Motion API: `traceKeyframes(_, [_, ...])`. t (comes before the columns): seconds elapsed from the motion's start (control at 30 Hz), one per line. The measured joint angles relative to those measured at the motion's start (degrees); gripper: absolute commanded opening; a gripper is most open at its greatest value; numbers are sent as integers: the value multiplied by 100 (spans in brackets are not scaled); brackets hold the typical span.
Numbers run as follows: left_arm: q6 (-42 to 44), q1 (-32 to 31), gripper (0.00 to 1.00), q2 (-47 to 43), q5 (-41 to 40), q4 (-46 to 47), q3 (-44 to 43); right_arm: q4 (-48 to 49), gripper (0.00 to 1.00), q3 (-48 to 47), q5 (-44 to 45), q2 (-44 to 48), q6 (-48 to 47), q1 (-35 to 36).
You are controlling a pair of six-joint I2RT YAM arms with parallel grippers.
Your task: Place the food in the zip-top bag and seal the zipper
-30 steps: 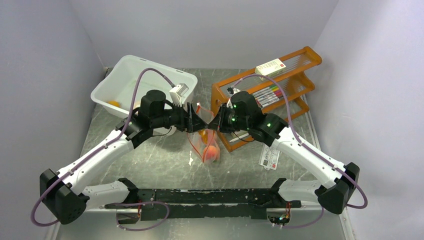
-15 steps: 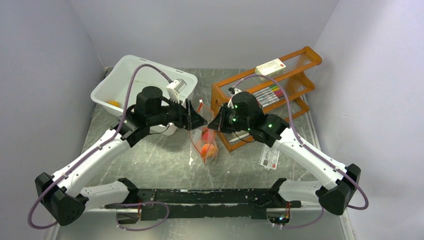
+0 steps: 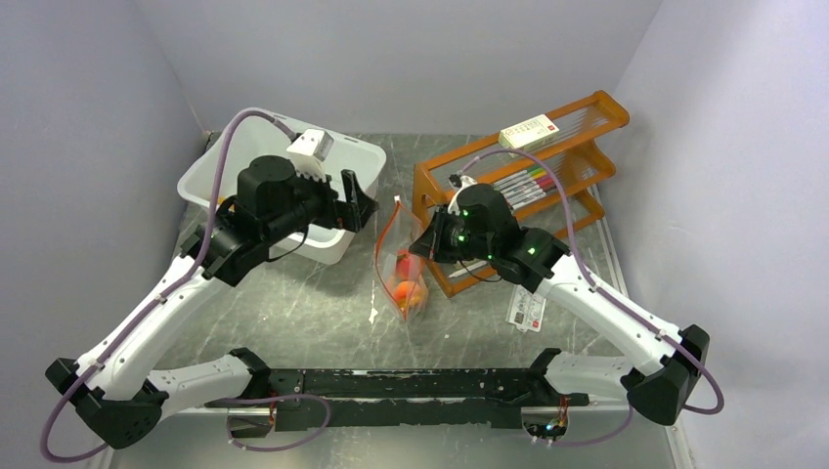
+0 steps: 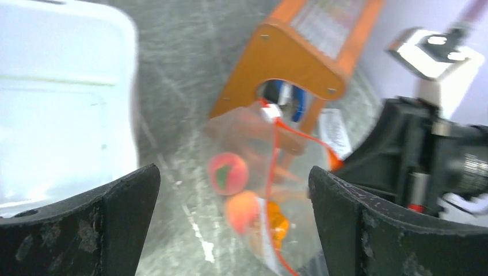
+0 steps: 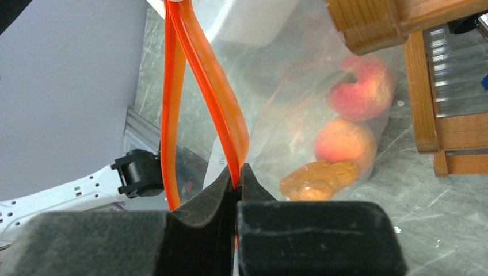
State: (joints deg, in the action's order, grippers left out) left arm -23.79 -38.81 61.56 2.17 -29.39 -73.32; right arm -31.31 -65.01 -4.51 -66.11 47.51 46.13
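The clear zip-top bag (image 3: pixel 393 256) hangs upright between the arms with its bottom on the table. The food (image 3: pixel 408 285) sits in its bottom: peach-pink, orange and brown pieces (image 5: pixel 345 141). My right gripper (image 3: pixel 423 242) is shut on the orange-red zipper (image 5: pixel 207 75) at the bag's right end (image 5: pixel 237 172). The two strips stand apart above the pinch, so the mouth gapes. My left gripper (image 3: pixel 360 198) is open and empty, up and left of the bag, at the tub's corner. In the left wrist view the bag (image 4: pixel 276 144) and fruits (image 4: pixel 228 172) lie ahead, between the spread fingers (image 4: pixel 115 218).
A white tub (image 3: pixel 283 161) stands at the back left with a small orange item (image 3: pixel 225 202) inside. An orange wooden rack (image 3: pixel 533 171) with markers and a white box (image 3: pixel 528 130) on top stands right behind the bag. A card (image 3: pixel 528 311) lies on the table at right.
My left gripper has let go of the bag's mouth, opened and drawn back up and left toward the tub. The bag now hangs from the right gripper alone.
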Motion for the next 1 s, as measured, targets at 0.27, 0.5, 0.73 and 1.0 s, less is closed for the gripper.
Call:
traceKeyframes(0.27, [352,149,93,214,-1773,-448,114,177,0,356,109,297,-608,0])
traceKeyframes(0.5, [199,555,90,667,-2815,-466,247,153,0,487,352,444,-1344,0])
traceKeyframes(0.73, [-461,1451,84,1537,-3405,-710,-24,142,0,1237,238,1314,-1917,0])
traceKeyframes(1.0, [-861,2194,82,2599,-3453,-992,-238,33,0,984,4,1084,-2651,0])
